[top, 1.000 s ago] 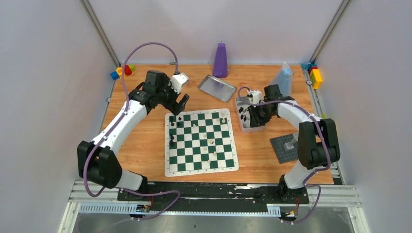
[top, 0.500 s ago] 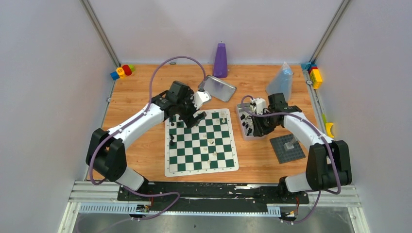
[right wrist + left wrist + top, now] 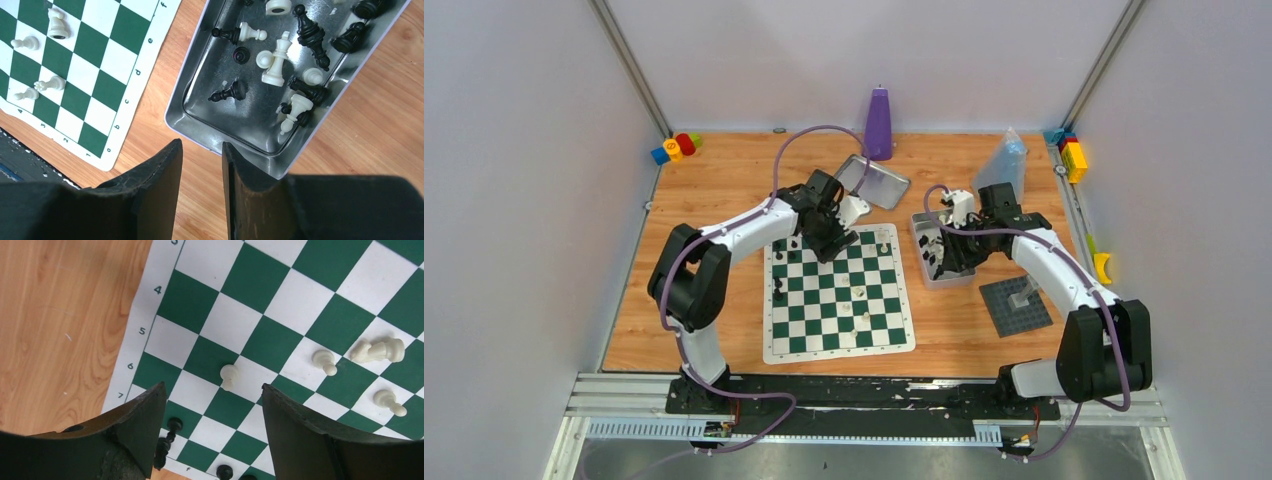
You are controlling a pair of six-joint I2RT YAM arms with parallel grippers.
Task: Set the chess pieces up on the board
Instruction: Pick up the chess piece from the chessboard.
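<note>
The green-and-white board lies mid-table. A few black chess pieces stand at its far left and cream ones near its middle. My left gripper hovers over the board's far-left corner, open and empty. In its wrist view the gripper frames a white pawn, with black pieces beside the left finger. My right gripper hangs over the metal tin holding several loose black and white pieces. That gripper stands narrowly open with nothing between its fingers.
A silver tray and a purple bottle stand behind the board. A clear plastic bag is at the back right and a grey studded baseplate at the right. Coloured blocks sit in the far-left corner.
My left arm swung right, from beside the board to over its far-left corner, and its jaws narrowed a little. The right gripper shifted slightly over the tin and opened a bit.
</note>
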